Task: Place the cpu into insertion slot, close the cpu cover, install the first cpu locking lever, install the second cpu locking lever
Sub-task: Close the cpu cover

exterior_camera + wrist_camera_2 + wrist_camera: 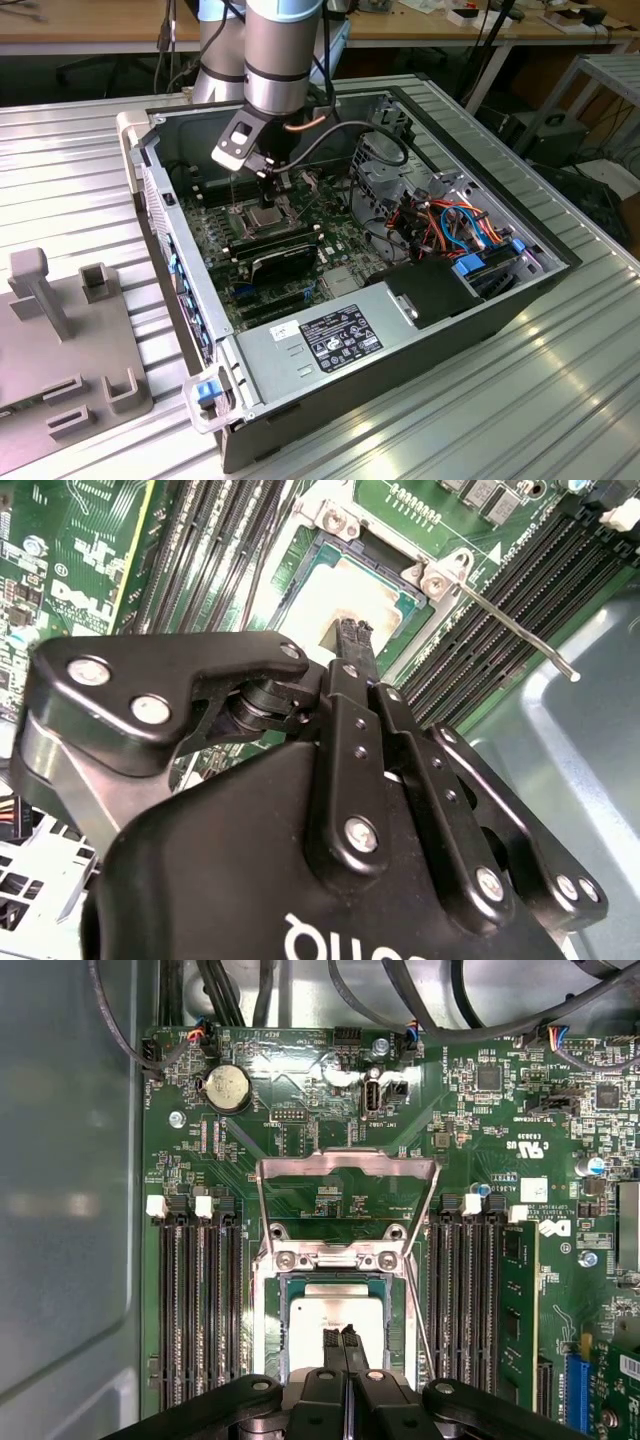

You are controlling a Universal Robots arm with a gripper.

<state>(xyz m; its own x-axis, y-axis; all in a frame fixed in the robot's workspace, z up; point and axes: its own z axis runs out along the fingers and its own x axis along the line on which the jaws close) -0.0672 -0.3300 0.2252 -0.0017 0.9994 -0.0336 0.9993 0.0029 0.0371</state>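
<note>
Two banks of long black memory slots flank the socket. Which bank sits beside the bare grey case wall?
The bank on the coin battery's side; the other bank borders green board and a blue connector.

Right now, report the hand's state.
Hand: shut, fingers pressed together, holding nothing, tips over the cpu.

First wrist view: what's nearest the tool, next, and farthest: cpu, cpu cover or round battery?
1. cpu, in the insertion slot, at the tool's tip.
2. cpu cover, open, past the slot.
3. round battery, beyond the cover.
</note>
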